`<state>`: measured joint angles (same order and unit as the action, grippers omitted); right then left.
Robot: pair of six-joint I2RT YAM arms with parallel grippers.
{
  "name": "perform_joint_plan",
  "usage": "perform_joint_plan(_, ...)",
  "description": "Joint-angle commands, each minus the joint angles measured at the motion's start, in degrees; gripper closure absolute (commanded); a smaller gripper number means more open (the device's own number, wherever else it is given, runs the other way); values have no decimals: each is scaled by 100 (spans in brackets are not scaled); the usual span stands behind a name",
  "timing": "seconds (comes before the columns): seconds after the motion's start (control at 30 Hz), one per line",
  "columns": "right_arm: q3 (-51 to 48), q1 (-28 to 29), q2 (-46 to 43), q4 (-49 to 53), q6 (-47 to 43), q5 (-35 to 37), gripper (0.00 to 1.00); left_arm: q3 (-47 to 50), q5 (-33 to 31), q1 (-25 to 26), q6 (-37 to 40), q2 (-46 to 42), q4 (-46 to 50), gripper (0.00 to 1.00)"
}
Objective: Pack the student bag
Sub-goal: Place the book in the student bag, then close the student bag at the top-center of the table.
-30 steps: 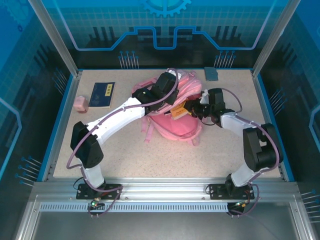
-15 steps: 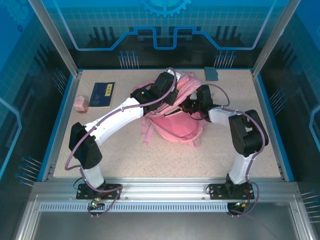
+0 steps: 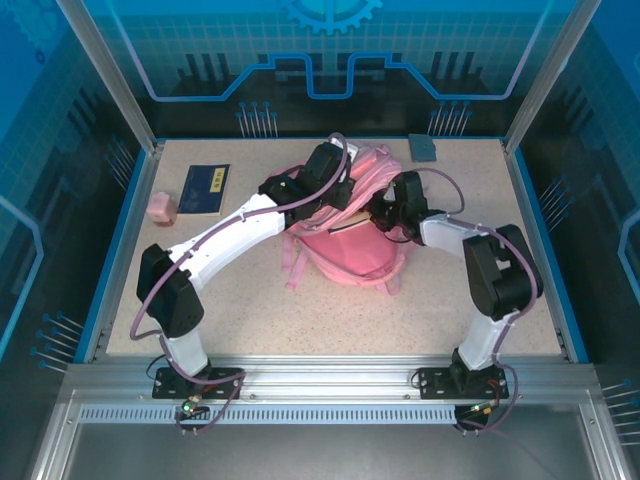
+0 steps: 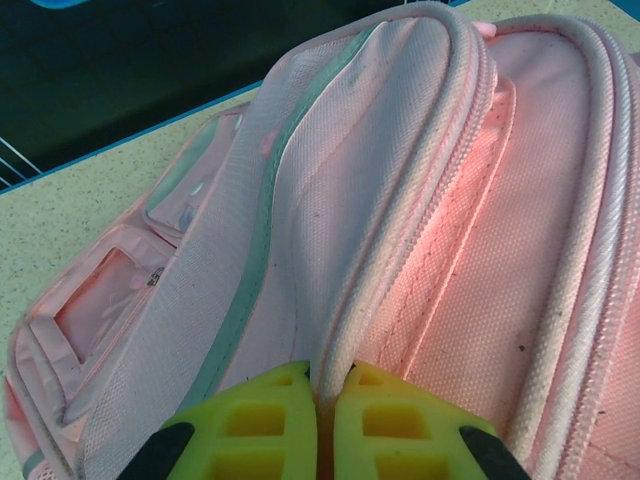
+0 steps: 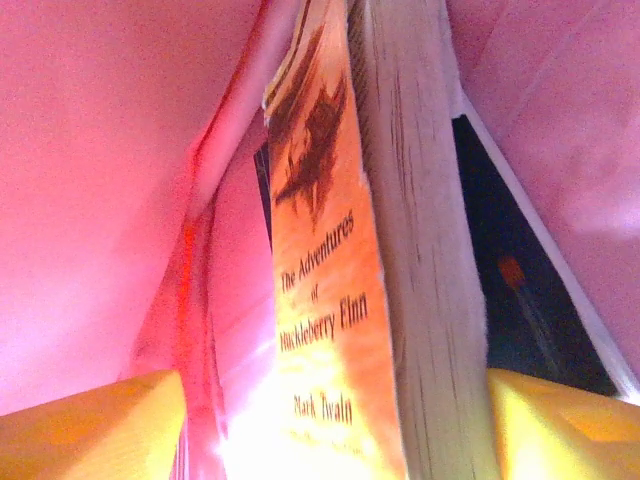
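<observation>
Right wrist view: novel (image 5: 320,300) stands inside bag (image 3: 355,255) between right gripper's (image 5: 335,400) spread jaws; left gripper (image 4: 325,385) clamps the zip rim (image 4: 400,230); notebook (image 3: 206,188), block (image 3: 161,208) lie unpacked on table (image 3: 400,320).

You're looking at a robot test cell, probably in a lab: aluminium frame (image 3: 105,72), blue panels (image 3: 330,70) printed with a gear (image 3: 330,22), a speckled table (image 3: 350,320), and two arms (image 3: 235,235) bolted to a slotted rail (image 3: 330,378) at its near edge.

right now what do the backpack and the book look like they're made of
The backpack: soft woven fabric, matte; the weave and stitched zip edging show. The book: paper pages, rough cut edge visible, with an orange printed cover, probably thin card.
</observation>
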<state>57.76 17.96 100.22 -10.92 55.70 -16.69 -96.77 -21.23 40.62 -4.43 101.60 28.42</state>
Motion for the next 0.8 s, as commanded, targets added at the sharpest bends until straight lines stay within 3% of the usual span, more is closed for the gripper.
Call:
perform_joint_plan(0.0,-311,23,-840,856,-321,307,20,9,49,-96,-180,-310,-398,97)
perform_joint_plan(0.3,-1033,37,-2575,2797,-790,1886,13,317,477,-232,-317,-211,-412,95)
perform_joint_plan(0.5,-994,11,-3341,3719,-995,2994,9,934,1262,-298,-503,-357,-424,88)
perform_joint_plan(0.57,-867,6,-3528,3915,-1097,3219,8,1188,1561,-335,-638,-442,-459,80)
perform_joint_plan(0.77,-304,112,-3694,3827,-1446,2642,6,1875,2180,-630,-1369,-888,-572,35)
